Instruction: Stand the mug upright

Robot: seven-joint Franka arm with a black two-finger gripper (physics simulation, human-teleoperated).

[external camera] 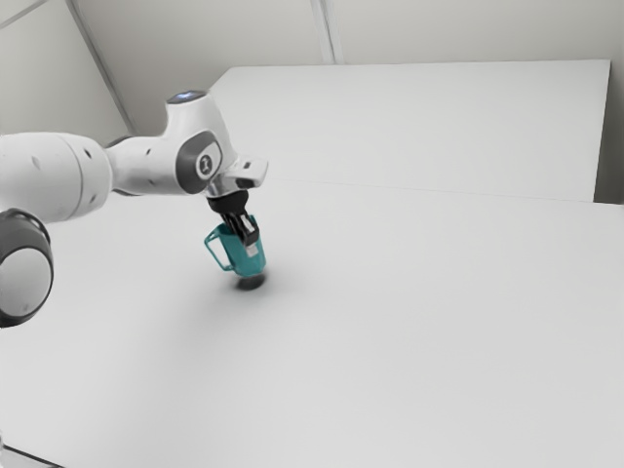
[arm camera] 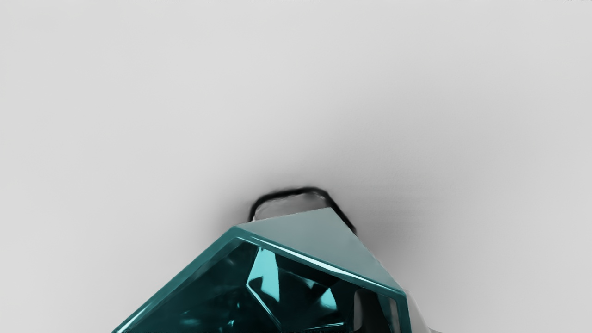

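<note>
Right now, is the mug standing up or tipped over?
The mug is nearly upright, leaning a bit: its mouth faces the wrist camera, its base points down at the table.

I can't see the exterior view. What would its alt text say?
A white robot arm reaches in from the exterior view's left, its black gripper gripping a teal mug just above a plain white table. The mug is nearly upright, leaning slightly, its handle toward the exterior view's left and a dark shadow beneath.
</note>
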